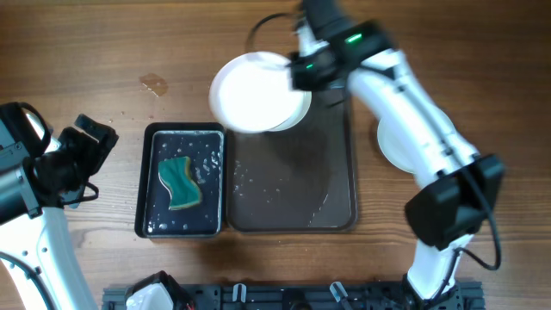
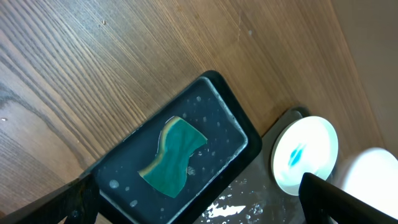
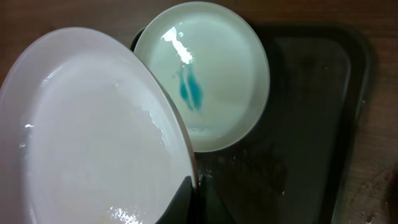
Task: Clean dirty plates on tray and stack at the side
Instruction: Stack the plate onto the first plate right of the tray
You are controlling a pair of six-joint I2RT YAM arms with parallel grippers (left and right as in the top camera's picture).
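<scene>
On the table (image 1: 86, 52), the basin (image 1: 145, 185) sits just left of the tray (image 1: 293, 194), long sides close together. The sponge (image 1: 179, 182) lies in the basin. At the tray's far end lies the lower plate (image 3: 211, 62). The lifted plate (image 1: 254, 93) hangs above it, covering most of it from overhead and jutting past the tray's far left corner. The right end effector (image 1: 300, 71) holds this plate at its right rim. The third plate (image 1: 392, 142) lies on the table just right of the tray, partly under the right arm. The left end effector (image 1: 90, 164) is left of the basin.

tray (image 1: 293, 189) front free, plate (image 1: 254, 93) overhangs far corner
</scene>
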